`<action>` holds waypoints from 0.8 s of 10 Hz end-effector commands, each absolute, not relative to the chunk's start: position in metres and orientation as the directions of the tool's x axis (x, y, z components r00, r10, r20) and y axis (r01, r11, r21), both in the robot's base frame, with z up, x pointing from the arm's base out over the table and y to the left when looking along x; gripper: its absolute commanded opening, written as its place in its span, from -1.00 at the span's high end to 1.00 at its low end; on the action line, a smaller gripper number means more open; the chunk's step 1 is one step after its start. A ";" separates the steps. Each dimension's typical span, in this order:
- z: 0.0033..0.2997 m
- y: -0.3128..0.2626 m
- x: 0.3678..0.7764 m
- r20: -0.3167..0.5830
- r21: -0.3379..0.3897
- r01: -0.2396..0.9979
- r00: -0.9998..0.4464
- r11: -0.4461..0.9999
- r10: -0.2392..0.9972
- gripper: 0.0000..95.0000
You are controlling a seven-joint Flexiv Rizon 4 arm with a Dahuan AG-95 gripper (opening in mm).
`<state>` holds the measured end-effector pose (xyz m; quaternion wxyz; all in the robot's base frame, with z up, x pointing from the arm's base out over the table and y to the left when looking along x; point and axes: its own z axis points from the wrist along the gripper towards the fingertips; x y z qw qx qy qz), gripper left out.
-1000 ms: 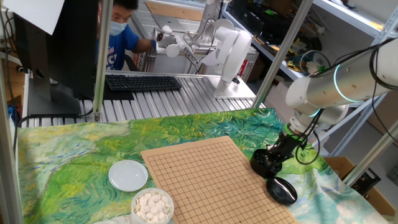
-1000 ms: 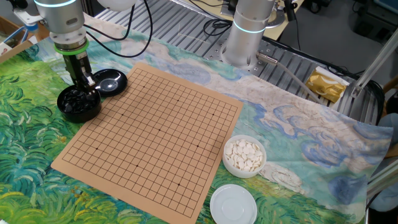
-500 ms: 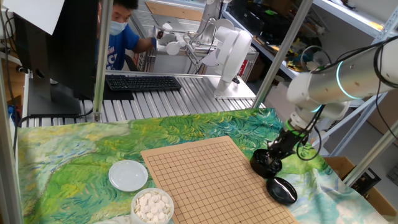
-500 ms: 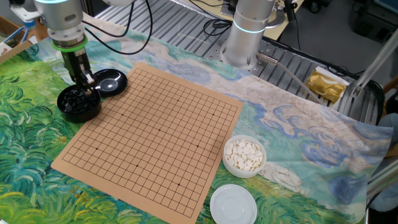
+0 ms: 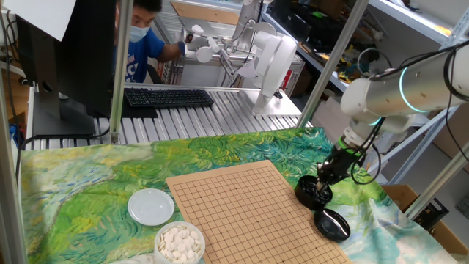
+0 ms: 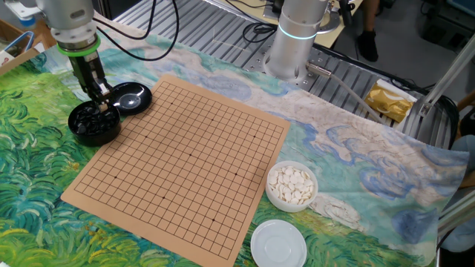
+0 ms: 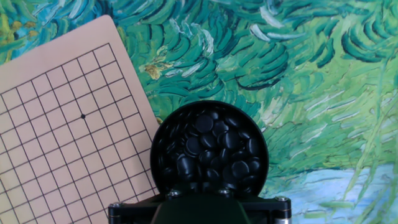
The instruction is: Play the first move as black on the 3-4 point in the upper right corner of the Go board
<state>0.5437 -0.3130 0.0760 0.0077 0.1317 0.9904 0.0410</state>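
The black bowl [image 5: 314, 192] of glossy black stones stands on the cloth just off the Go board's [image 5: 249, 213] edge. It also shows in the other fixed view [image 6: 94, 122] and the hand view [image 7: 210, 152]. My gripper [image 6: 105, 106] hangs a little above the bowl's rim side, fingers pressed together on a black stone too small to make out. It also shows in one fixed view [image 5: 323, 182]. In the hand view the gripper [image 7: 199, 185] is mostly hidden by its dark body. The board [image 7: 56, 124] carries no stones. A star dot [image 7: 83, 116] marks the corner nearest the bowl.
The bowl's black lid [image 6: 130, 96] lies beside the bowl, also in one fixed view [image 5: 331, 224]. A bowl of white stones [image 6: 292, 185] and its white lid [image 6: 278, 243] sit at the board's opposite side. A person reaches toward another white robot arm behind the table.
The gripper has risen out of the black bowl and now sits slightly higher above it. The bowl, lid and board have not moved.
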 end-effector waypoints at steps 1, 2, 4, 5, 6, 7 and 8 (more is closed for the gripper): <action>0.078 -0.313 0.544 0.002 0.092 0.276 -0.961 0.957 0.277 1.00; 0.080 -0.312 0.544 0.004 0.092 0.287 -0.958 0.953 0.288 1.00; 0.083 -0.306 0.545 0.008 0.091 0.310 -0.951 0.947 0.310 1.00; 0.086 -0.300 0.547 0.017 0.088 0.323 -0.946 0.942 0.323 1.00; 0.090 -0.296 0.550 0.023 0.086 0.332 -0.943 0.940 0.331 1.00; 0.093 -0.292 0.553 0.028 0.083 0.336 -0.942 0.938 0.334 1.00; 0.096 -0.289 0.557 0.032 0.081 0.341 -0.940 0.937 0.339 1.00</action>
